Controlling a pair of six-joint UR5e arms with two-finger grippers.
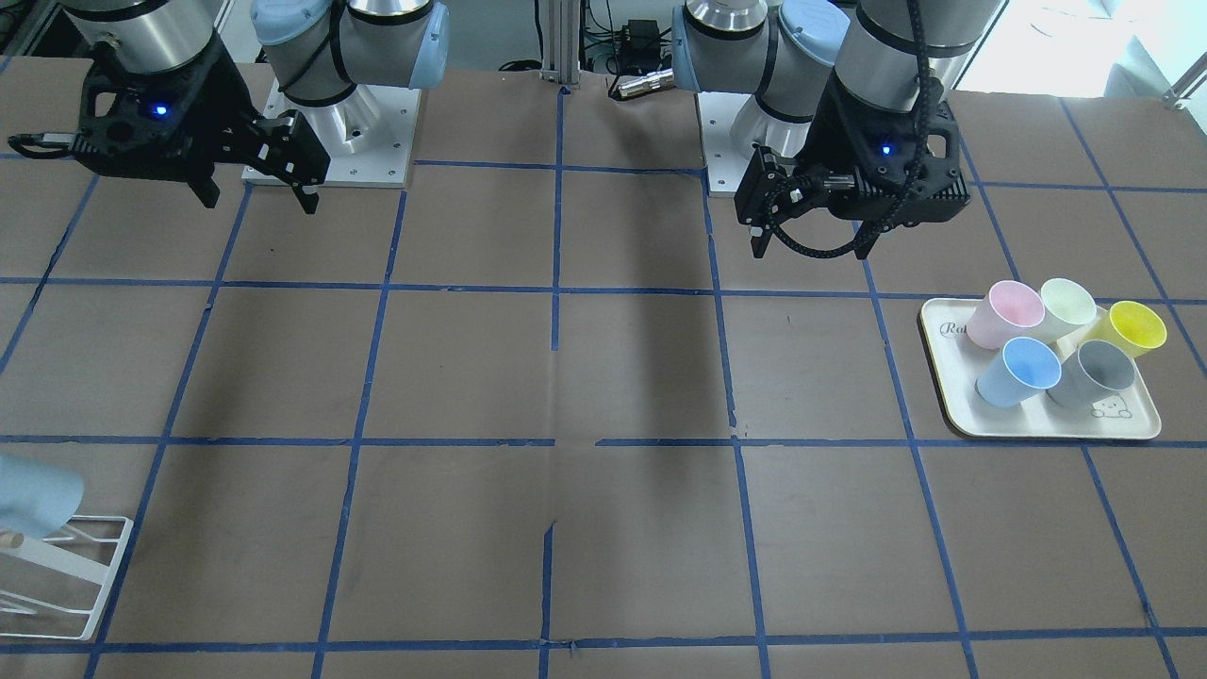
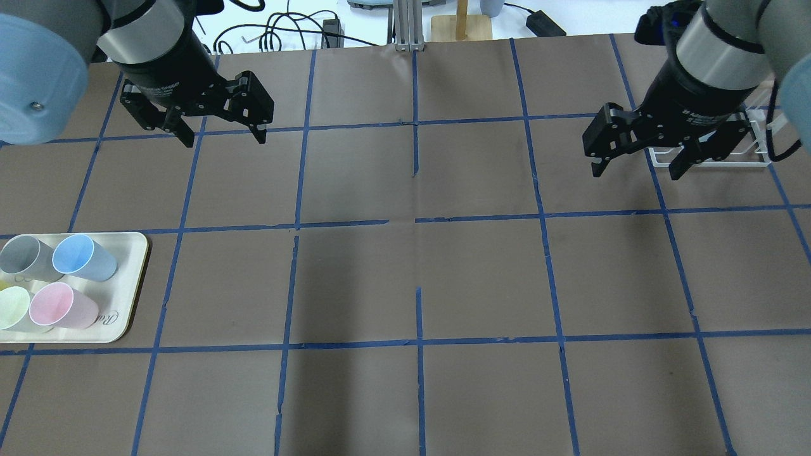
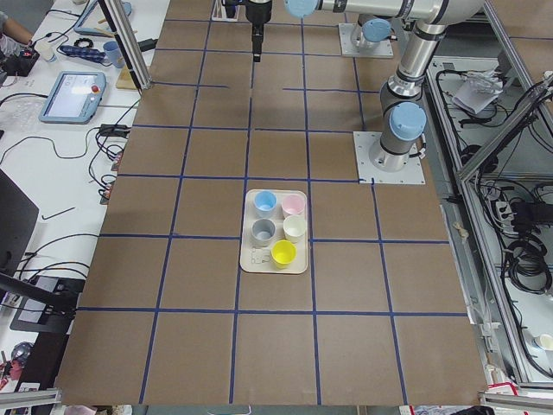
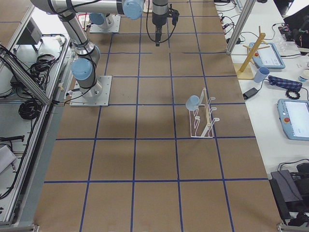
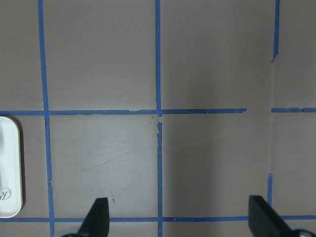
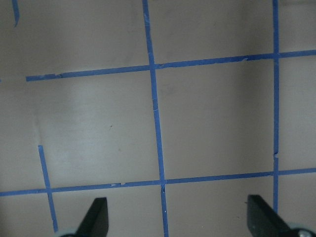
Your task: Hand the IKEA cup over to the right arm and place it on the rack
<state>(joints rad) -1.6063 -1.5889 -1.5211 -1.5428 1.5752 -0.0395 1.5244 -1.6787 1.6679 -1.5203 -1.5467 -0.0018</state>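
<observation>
A pale sky-blue cup (image 1: 33, 495) sits tilted on a peg of the white wire rack (image 1: 94, 575) at the table's edge on my right side; the exterior right view shows the cup (image 4: 193, 102) on the rack (image 4: 205, 118) too. My right gripper (image 2: 635, 172) is open and empty, hovering high above the table, well away from the rack (image 2: 754, 158). My left gripper (image 2: 223, 138) is open and empty, high above the table. Both wrist views show only bare table between the open fingertips. A twin blue cup (image 2: 82, 256) stands on the cream tray (image 2: 130, 278).
The tray at my left also holds pink (image 1: 1004, 314), pale green (image 1: 1066, 304), yellow (image 1: 1132, 327) and grey (image 1: 1099, 370) cups. Brown table with blue tape grid. A wooden mug tree (image 4: 251, 53) and tablets stand on the side bench beyond the rack.
</observation>
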